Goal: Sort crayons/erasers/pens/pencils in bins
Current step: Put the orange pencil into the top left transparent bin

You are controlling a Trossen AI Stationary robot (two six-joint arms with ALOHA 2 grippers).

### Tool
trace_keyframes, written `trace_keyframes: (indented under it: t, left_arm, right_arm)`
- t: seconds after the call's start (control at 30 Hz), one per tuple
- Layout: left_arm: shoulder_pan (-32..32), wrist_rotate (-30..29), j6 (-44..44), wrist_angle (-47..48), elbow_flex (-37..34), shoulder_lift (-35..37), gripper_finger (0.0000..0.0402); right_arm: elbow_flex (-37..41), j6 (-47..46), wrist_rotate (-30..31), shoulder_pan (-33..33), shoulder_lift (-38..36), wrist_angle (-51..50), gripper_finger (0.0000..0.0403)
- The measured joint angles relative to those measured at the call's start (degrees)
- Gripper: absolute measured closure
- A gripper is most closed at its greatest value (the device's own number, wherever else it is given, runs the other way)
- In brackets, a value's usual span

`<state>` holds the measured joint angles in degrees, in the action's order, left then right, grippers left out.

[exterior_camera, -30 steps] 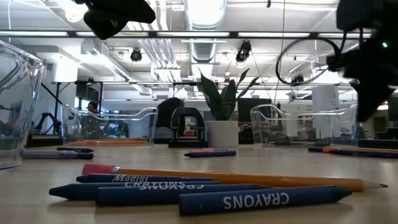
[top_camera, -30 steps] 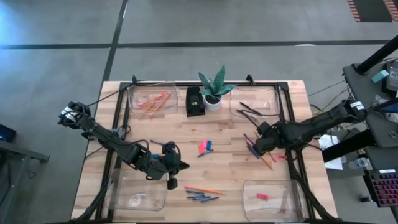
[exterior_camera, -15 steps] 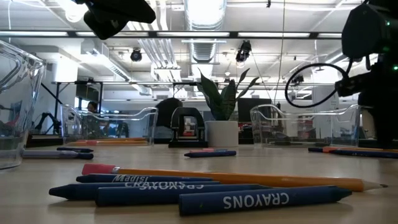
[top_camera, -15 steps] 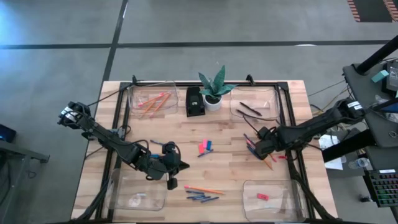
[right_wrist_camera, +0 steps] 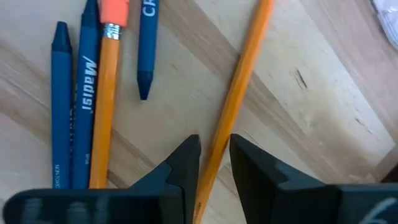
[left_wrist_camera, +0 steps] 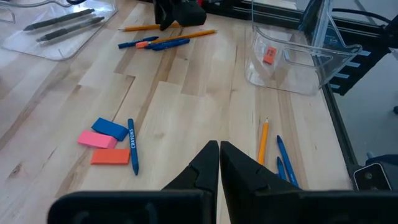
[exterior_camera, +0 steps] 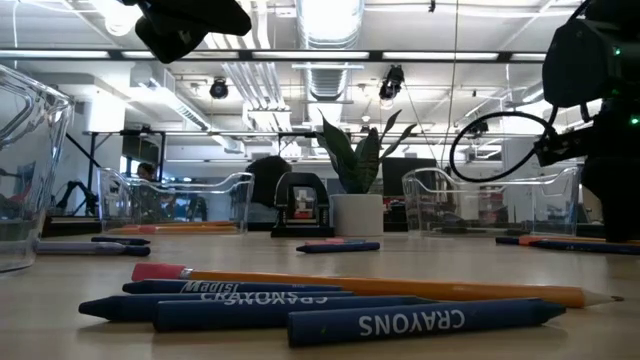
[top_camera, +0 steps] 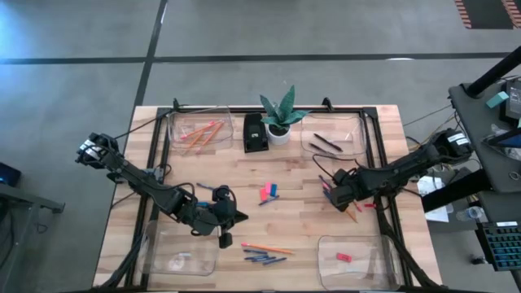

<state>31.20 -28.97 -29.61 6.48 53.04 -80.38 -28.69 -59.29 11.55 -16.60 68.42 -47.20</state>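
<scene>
Orange pencil (right_wrist_camera: 239, 93) lies between the parted fingers of the right hand (right_wrist_camera: 214, 152), which straddles it low over the surface (top_camera: 301, 212) without yet pinching, evidently aligned for a lengthwise pickup. Just beside that hand lie blue crayons (right_wrist_camera: 71, 106) and a second pencil (right_wrist_camera: 106, 93). Farther off, the left hand (left_wrist_camera: 219, 163) hovers closed and empty, clear of the erasers (left_wrist_camera: 106, 140). Beyond, the pencil bin (top_camera: 175, 122) waits.

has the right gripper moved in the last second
Yes. The right gripper has come down toward the table and sits astride an orange pencil.
</scene>
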Motion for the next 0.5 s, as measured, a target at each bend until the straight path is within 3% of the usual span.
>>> trace_keyframes:
  t: [0.3,0.5]
  left_arm:
    - [0.0,0.0,-0.02,-0.02,0.0,0.0,0.04]
    - [0.0,0.0,0.0,0.0,0.0,0.0,0.04]
  right_arm:
    - [0.2,1.48,-0.7,0.0,0.96,1.01,0.0383]
    - [-0.54,2.11,-1.03,0.02,0.95,0.31,0.0387]
